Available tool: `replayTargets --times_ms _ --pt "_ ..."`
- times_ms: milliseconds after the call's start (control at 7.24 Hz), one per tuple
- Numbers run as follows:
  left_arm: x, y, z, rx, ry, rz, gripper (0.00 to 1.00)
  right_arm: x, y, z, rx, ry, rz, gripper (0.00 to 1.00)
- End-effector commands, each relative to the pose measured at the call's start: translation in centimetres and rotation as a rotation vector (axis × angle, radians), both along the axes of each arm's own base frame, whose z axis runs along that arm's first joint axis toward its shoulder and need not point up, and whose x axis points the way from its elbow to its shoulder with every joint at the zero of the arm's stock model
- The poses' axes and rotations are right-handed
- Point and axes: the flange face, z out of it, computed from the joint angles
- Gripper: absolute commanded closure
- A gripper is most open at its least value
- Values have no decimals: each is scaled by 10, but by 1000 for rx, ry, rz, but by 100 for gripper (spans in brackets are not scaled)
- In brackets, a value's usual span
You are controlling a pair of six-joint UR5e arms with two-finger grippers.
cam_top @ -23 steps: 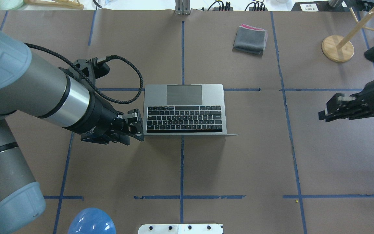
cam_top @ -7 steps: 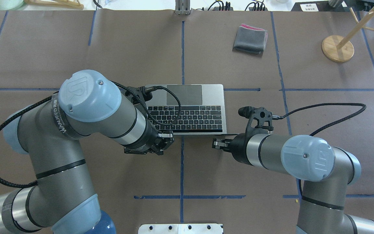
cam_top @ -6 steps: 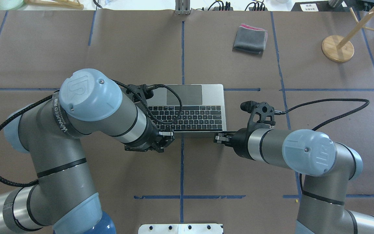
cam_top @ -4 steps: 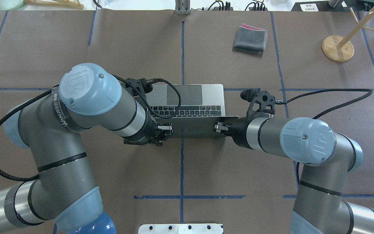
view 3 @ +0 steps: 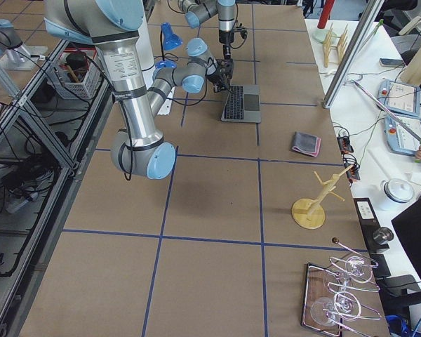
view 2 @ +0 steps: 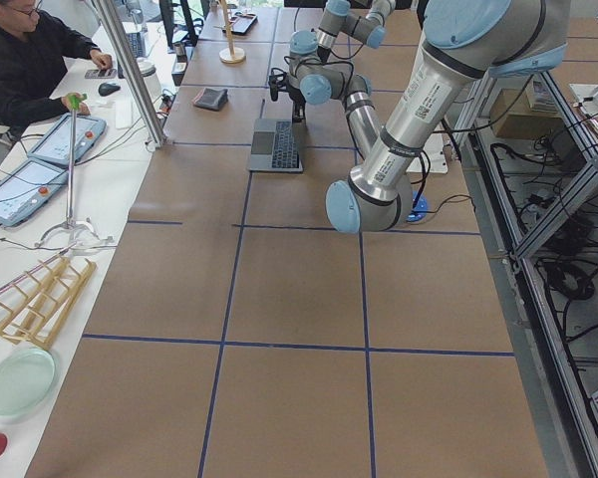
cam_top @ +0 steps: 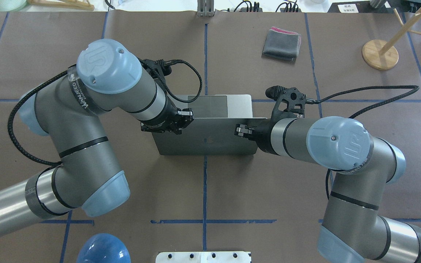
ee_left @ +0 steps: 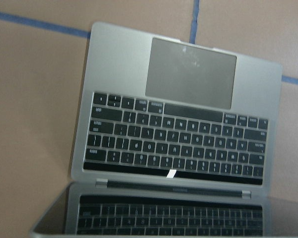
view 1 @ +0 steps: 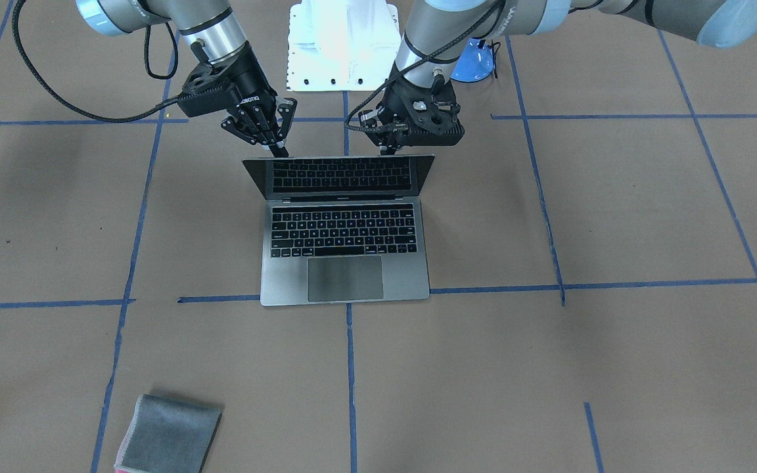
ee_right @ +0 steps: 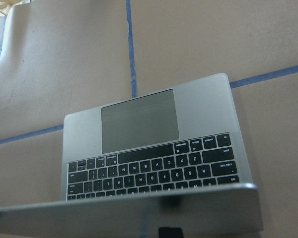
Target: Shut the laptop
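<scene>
A laptop (view 1: 344, 276) sits mid-bench (view 1: 549, 361), its lid (cam_top: 205, 140) leaning partway over the keyboard (view 1: 343, 230), with the left end effector (view 1: 385, 148) and right end effector (view 1: 278, 148) both pinched narrow against its top edge; full closing remains.

My left gripper (cam_top: 185, 117) and right gripper (cam_top: 240, 130) crowd the top edge of the laptop (cam_top: 205, 140) lid, which leans over the keys. Open table (cam_top: 232, 190) lies around it. The folded grey cloth (cam_top: 281, 44) and wooden stand (cam_top: 380, 54) sit well apart.
</scene>
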Motion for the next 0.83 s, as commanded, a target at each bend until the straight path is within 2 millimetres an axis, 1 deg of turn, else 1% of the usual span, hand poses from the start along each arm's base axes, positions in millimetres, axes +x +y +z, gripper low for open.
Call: replayTargets --times_ms 0,138,276,415,553,691 --pt "6 -18 10 3 -4 -12 99 -8 -24 2 11 27 17 100" --pt "5 -22 9 2 -6 -18 99 -16 -41 5 1 44 17 100" --pt "11 -28 8 -4 -12 -21 99 -15 -55 10 7 64 19 100" --pt "16 -33 8 -1 -9 -24 99 -20 -70 11 1 76 17 100" --pt "20 -42 14 -1 -7 -30 100 -23 -78 11 -3 80 19 100" --pt "23 -59 22 0 -7 -46 100 -25 -84 14 3 95 15 100"
